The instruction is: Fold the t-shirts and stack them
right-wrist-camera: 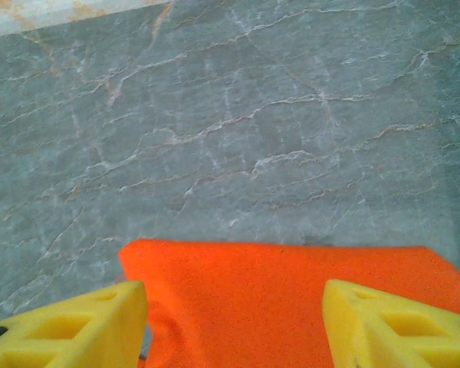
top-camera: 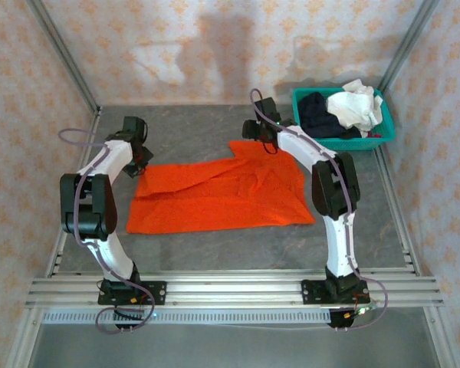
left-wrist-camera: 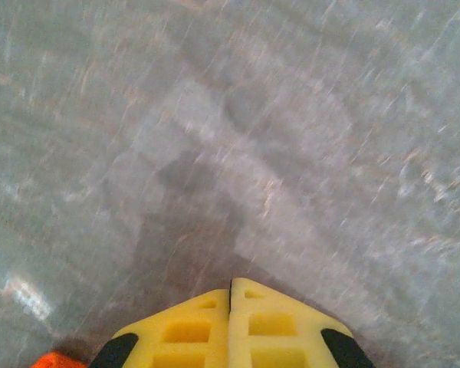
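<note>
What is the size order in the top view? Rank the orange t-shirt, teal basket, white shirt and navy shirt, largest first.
1. orange t-shirt
2. teal basket
3. white shirt and navy shirt: bunched in the basket, their visible parts look about alike, so unranked.

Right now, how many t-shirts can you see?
3. The orange t-shirt lies spread on the table; a dark navy shirt and a white shirt sit crumpled in the teal basket at the far right. More may be hidden beneath those.
</note>
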